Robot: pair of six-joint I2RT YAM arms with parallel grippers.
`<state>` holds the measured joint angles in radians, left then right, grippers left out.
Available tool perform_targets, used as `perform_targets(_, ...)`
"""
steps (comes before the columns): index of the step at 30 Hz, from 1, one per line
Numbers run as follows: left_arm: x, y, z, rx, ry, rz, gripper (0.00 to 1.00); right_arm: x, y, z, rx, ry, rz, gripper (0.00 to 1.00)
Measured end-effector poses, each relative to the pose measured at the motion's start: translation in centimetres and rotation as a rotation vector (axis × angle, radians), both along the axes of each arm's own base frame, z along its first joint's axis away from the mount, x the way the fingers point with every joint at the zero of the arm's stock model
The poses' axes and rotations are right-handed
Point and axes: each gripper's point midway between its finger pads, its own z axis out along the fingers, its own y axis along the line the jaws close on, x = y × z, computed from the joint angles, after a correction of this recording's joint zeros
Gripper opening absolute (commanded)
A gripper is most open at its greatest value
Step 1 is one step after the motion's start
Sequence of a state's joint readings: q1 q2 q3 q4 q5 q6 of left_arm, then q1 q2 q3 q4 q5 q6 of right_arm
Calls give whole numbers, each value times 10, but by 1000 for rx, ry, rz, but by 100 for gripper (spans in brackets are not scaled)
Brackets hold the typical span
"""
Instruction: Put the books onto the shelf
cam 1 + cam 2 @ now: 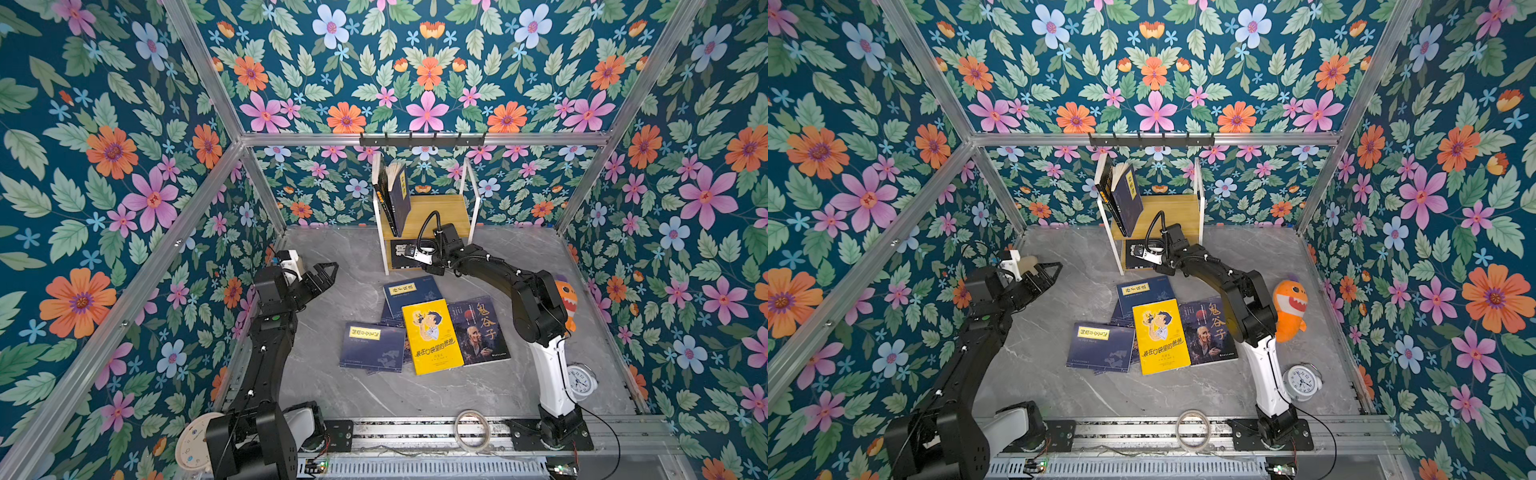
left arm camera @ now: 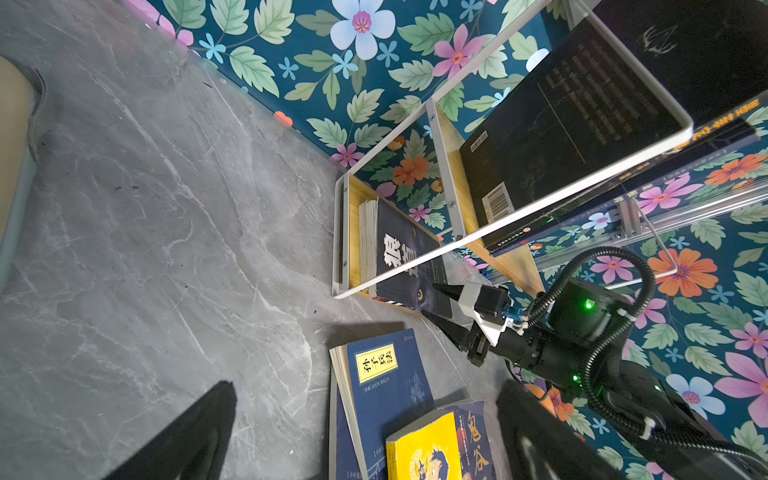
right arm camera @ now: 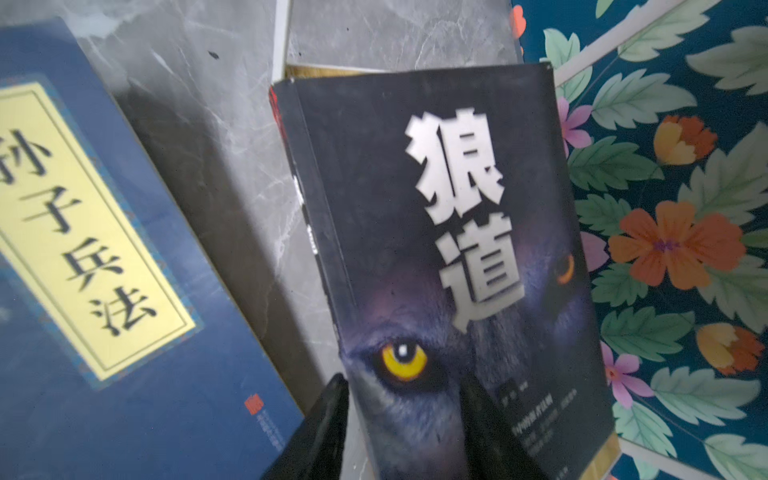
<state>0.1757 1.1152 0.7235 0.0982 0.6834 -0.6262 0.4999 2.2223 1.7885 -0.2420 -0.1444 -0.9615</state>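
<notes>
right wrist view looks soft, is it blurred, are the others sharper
Right wrist view: dark wolf-face book and navy yellow-labelled book smeared; left wrist view: sharp on the white-framed wooden shelf; both top views: crisp.

Navy floral walls (image 1: 124, 166), yellow book (image 1: 432, 336)

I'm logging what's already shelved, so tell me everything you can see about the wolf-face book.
The wolf-face book is a thick dark paperback: bold white Chinese title, a wolf's face with one bright yellow eye, black spine, pale page edges. It appears to lie flat, cover up, on the lower board of the shelf, spine toward the front. The right gripper straddles that spine edge, one finger over the cover; actual contact is unclear.
</notes>
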Motion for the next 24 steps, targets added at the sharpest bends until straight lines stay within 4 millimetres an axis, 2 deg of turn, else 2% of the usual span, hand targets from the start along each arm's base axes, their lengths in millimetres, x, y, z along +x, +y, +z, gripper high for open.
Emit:
perform_targets(5,0,0,0,0,0,-1,100,-10,19,6,58,27,24,57)
perform_targets(14,0,0,-1,0,2,-1,100,-16,45,4,100,43,33,57)
perform_targets(24,-1,0,-3,-1,6,-1,100,-3,47,2,106,13,-5,55)
